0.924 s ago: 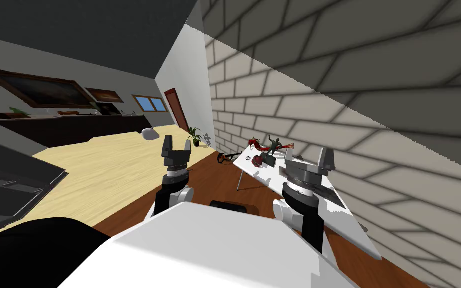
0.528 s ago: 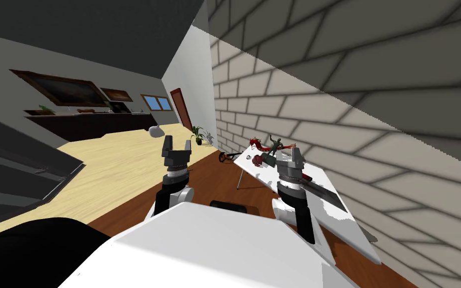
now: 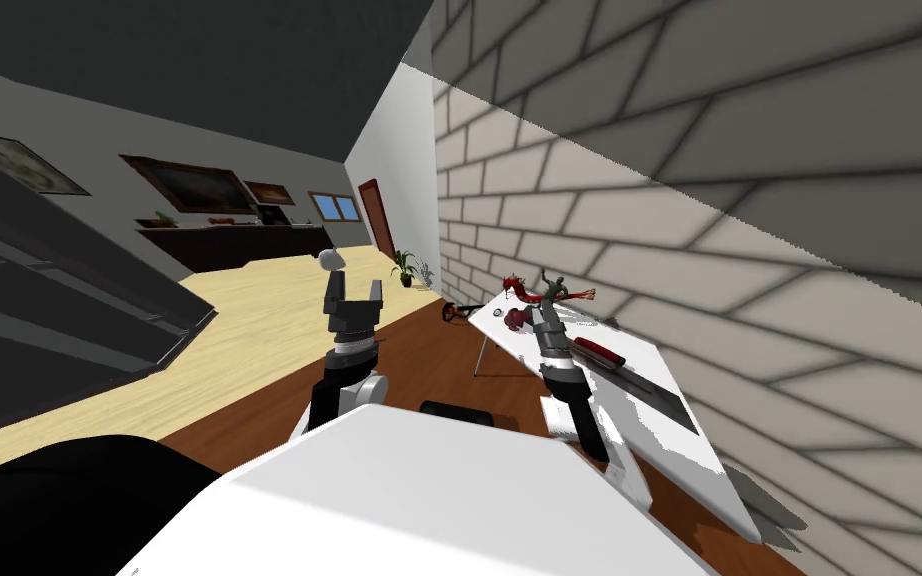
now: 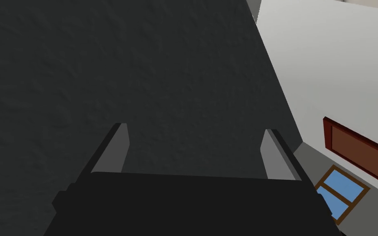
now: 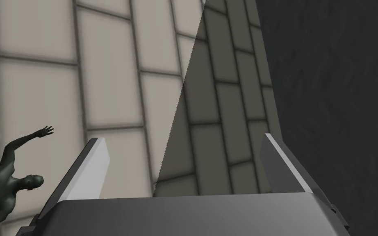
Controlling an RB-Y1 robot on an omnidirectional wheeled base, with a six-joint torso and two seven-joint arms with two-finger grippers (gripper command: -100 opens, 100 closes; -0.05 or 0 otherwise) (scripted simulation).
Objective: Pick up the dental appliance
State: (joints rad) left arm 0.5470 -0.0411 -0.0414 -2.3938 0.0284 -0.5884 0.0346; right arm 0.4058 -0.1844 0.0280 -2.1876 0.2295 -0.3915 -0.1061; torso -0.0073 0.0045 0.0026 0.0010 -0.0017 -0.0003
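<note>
A white table (image 3: 649,430) runs along the brick wall on my right. Near its far end lies a small dark red lump (image 3: 515,320), the likeliest dental appliance; its shape is too small to make out. Beside it stand a dark green figurine (image 3: 550,288) and a red dragon-like toy (image 3: 515,287). My right gripper (image 3: 546,313) reaches out over the table just short of these. In the right wrist view the right gripper (image 5: 183,139) is open, holding nothing, with the figurine (image 5: 7,184) off to one side. My left gripper (image 3: 352,292) is raised over the floor, open (image 4: 196,131) and holding nothing.
A red flat object (image 3: 600,350) and a dark grey slab (image 3: 652,387) lie on the table nearer me. A tiny round item (image 3: 497,313) sits by the far edge. Beyond the table are a dark red-and-black object on the floor (image 3: 452,313), a potted plant (image 3: 407,266) and a brown door (image 3: 379,216).
My right arm has stretched forward over the table toward the figurine. The whole head view has shifted, so I have turned a little. The left arm has kept its pose.
</note>
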